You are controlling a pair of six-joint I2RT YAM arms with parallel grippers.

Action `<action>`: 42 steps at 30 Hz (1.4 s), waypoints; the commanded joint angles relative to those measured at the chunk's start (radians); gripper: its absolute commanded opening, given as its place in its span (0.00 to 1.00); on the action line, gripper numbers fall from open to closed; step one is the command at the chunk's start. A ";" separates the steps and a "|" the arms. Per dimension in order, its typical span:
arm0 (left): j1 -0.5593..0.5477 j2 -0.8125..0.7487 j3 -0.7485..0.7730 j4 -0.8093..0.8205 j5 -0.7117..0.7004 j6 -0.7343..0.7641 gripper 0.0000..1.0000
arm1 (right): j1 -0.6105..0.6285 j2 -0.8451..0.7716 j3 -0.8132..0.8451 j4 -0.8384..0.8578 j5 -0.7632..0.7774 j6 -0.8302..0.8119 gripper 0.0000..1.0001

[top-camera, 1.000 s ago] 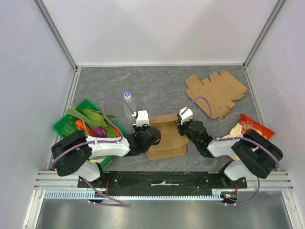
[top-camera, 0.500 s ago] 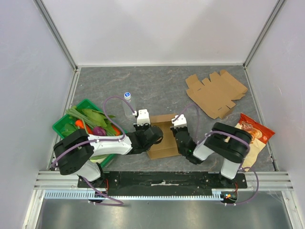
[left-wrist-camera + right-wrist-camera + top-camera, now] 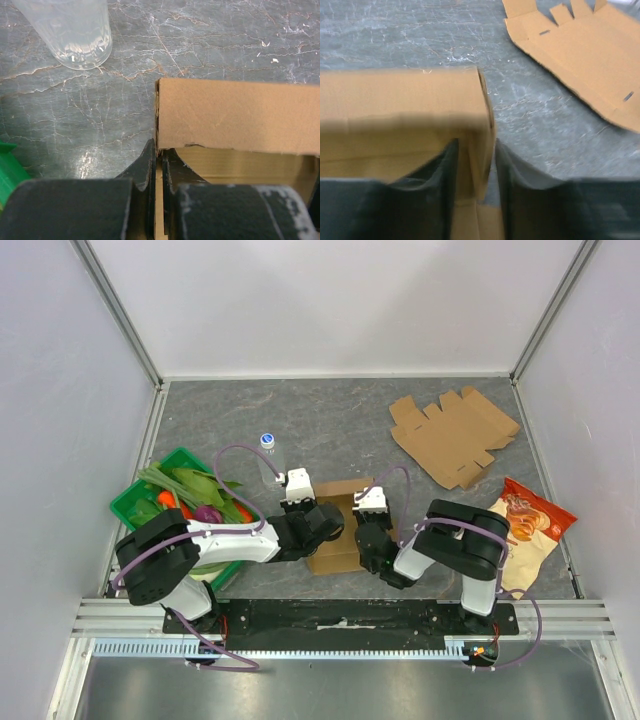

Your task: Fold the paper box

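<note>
Crouched low, wrists inward over paper box (image 3: pixel 338 558).
Clenching left wall in left jaws; straddling right wall with right jaws, grip too blurred to tell.

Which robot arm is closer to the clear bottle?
Left. The left end effector pinches the box's left wall, with the bottle close beyond it. The right end effector straddles the box's right wall, farther away.

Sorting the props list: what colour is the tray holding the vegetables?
The tray is green; top external view shows it best.
</note>
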 commanded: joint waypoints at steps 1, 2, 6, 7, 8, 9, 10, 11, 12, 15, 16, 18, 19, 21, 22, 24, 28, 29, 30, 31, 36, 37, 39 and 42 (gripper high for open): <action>-0.005 0.013 -0.004 -0.052 0.037 -0.078 0.02 | 0.002 -0.111 -0.031 -0.137 -0.057 0.087 0.62; -0.005 0.014 -0.003 -0.056 0.037 -0.083 0.02 | 0.002 -0.146 -0.042 -0.200 -0.064 0.130 0.70; -0.005 0.028 0.002 -0.067 0.031 -0.095 0.02 | 0.000 -0.383 -0.031 -0.750 -0.170 0.357 0.87; -0.005 0.033 0.005 -0.070 0.031 -0.095 0.02 | 0.002 -0.422 -0.031 -0.823 -0.195 0.421 0.89; -0.005 0.034 0.006 -0.075 0.031 -0.095 0.02 | 0.000 -0.506 -0.029 -0.900 -0.206 0.458 0.90; -0.005 0.033 0.006 -0.078 0.030 -0.093 0.02 | 0.000 -0.553 -0.028 -1.054 -0.244 0.499 0.93; -0.005 0.034 0.008 -0.081 0.028 -0.095 0.02 | -0.004 -0.600 -0.025 -1.124 -0.265 0.541 0.94; -0.005 0.034 0.009 -0.088 0.028 -0.093 0.02 | -0.014 -0.680 -0.016 -1.185 -0.310 0.565 0.95; -0.005 0.034 0.011 -0.093 0.028 -0.095 0.02 | -0.023 -0.719 0.012 -1.331 -0.386 0.594 0.95; -0.004 0.028 0.019 -0.116 0.034 -0.101 0.02 | -0.079 -0.814 0.044 -1.533 -0.581 0.674 0.97; -0.004 0.025 0.026 -0.127 0.040 -0.103 0.02 | -0.140 -0.828 0.056 -1.598 -0.621 0.708 0.97; -0.004 0.021 0.034 -0.145 0.050 -0.106 0.02 | -0.226 -0.864 0.073 -1.683 -0.791 0.705 0.96; -0.004 0.019 0.038 -0.151 0.059 -0.107 0.02 | -0.298 -0.872 0.076 -1.687 -0.965 0.701 0.96; -0.004 0.017 0.043 -0.162 0.067 -0.112 0.02 | -0.310 -0.878 0.081 -1.698 -1.063 0.705 0.94; -0.002 0.019 0.052 -0.167 0.073 -0.112 0.02 | -0.308 -0.874 0.084 -1.706 -1.097 0.704 0.94; -0.001 0.022 0.065 -0.185 0.079 -0.116 0.02 | -0.308 -0.868 0.073 -1.703 -1.086 0.673 0.90; 0.003 0.019 0.080 -0.208 0.094 -0.130 0.02 | -0.308 -0.816 0.064 -1.651 -1.089 0.656 0.78; 0.004 0.016 0.080 -0.211 0.097 -0.135 0.02 | -0.308 -0.806 0.066 -1.637 -1.094 0.662 0.74; 0.006 0.007 0.075 -0.213 0.100 -0.136 0.02 | -0.308 -0.800 0.064 -1.634 -1.092 0.682 0.70; 0.006 0.001 0.074 -0.217 0.102 -0.138 0.02 | -0.308 -0.794 0.064 -1.631 -1.088 0.690 0.65; 0.009 -0.059 0.049 -0.196 0.154 -0.065 0.26 | -0.308 -0.816 0.072 -1.653 -1.062 0.753 0.09; 0.009 -0.080 0.039 -0.182 0.172 -0.037 0.39 | -0.308 -0.812 0.076 -1.664 -1.068 0.772 0.03; 0.009 -0.131 -0.013 -0.147 0.258 0.029 0.69 | -0.308 -0.808 0.089 -1.670 -1.086 0.786 0.00; 0.007 -0.312 -0.107 -0.144 0.402 0.100 0.95 | -0.308 -0.788 0.118 -1.698 -1.114 0.800 0.00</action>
